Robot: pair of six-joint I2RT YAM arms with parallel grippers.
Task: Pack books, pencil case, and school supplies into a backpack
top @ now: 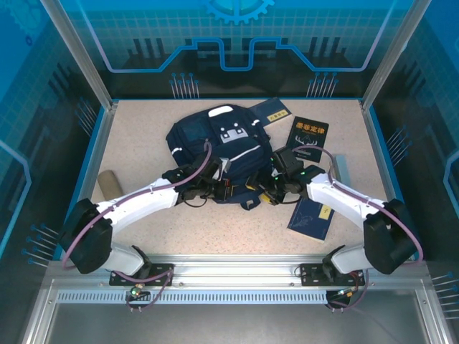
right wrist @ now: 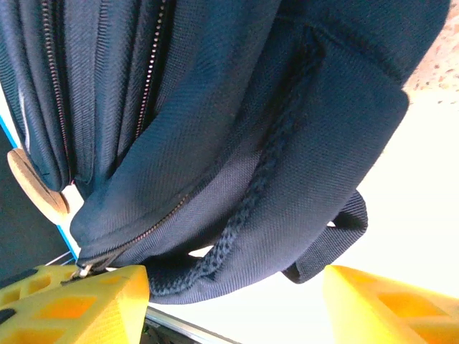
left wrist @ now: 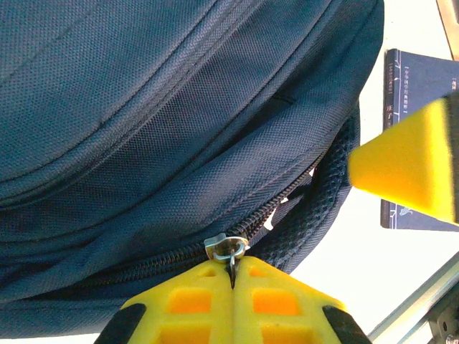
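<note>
The backpack (top: 215, 147) is lying mid-desk (top: 143, 218). The pencil case (top: 109, 185) is lying well to its left. Three books are lying on its right: the far book (top: 276, 111) at its back corner, the middle book (top: 309, 140) alongside, the near book (top: 312, 218) toward the front. The left hand (top: 214, 188) is sitting at the backpack's near edge on the zipper pull (left wrist: 228, 249), the right hand (top: 271, 193) just beside it.

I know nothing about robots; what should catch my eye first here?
A large navy-blue fabric backpack lies in the middle of the speckled table. The left gripper is pinched shut on its small metal zipper pull, while the right gripper stands open against the bag's underside. A black paperback with a white antler emblem lies to the backpack's right, and a small tan pouch sits near the table's left edge.
</note>
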